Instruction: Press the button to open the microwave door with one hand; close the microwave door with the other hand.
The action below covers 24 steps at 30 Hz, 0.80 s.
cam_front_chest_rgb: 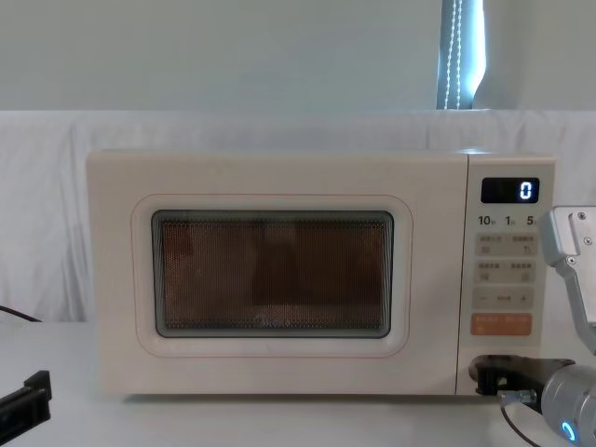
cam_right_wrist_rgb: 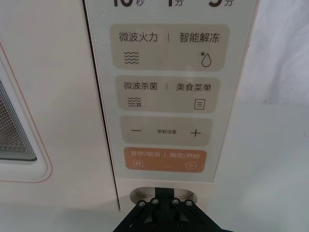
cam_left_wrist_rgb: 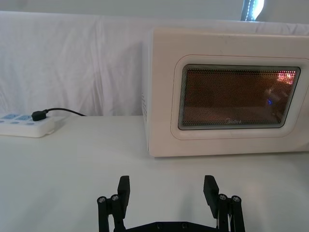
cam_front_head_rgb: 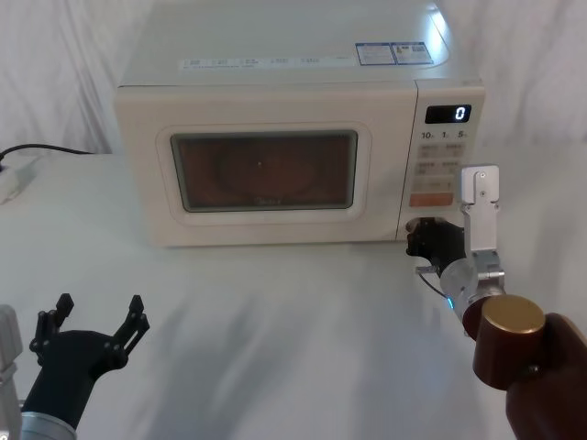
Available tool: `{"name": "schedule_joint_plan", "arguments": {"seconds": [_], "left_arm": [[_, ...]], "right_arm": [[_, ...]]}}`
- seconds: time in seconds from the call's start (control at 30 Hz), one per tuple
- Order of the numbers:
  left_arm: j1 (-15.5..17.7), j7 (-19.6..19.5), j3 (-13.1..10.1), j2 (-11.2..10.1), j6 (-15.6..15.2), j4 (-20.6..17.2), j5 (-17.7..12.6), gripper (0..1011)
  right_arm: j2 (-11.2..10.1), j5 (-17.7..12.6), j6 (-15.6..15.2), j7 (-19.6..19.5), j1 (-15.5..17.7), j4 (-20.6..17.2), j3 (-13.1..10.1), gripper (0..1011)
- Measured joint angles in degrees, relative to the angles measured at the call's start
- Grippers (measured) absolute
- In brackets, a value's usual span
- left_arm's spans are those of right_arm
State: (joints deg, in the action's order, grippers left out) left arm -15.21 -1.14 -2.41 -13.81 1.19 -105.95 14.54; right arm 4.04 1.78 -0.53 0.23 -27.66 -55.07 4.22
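Nearest you, well in front of the microwave door (cam_front_head_rgb: 261, 170) and toward its left end, the left gripper (cam_front_head_rgb: 98, 321) hovers over the table (cam_front_head_rgb: 275, 321) with its fingers spread apart and holding nothing; treat it as waiting for the closing step. Farther forward, at the foot of the control strip (cam_front_head_rgb: 443, 165) right of the door, the right gripper (cam_right_wrist_rgb: 163, 203) has its tips brought together against the button (cam_right_wrist_rgb: 163, 194), just below the orange key (cam_right_wrist_rgb: 165, 160). Judge the task as barely begun: the door sits flush and closed, so opening is unconfirmed and closing remains.
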Motion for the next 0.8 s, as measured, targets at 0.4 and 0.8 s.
{"name": "schedule_joint_plan", "arguments": {"seconds": [0.4, 0.8], "left_arm": [[0.0, 0.0, 0.0, 0.0, 0.0, 0.0, 0.0, 1001], [0.0, 0.0, 0.0, 0.0, 0.0, 0.0, 0.0, 1001]], "right_arm": [[0.2, -0.1, 1.1, 0.0, -1.8, 3.1, 0.0, 0], [0.2, 0.1, 1.7, 0.1, -2.7, 4.8, 0.2, 0]]}}
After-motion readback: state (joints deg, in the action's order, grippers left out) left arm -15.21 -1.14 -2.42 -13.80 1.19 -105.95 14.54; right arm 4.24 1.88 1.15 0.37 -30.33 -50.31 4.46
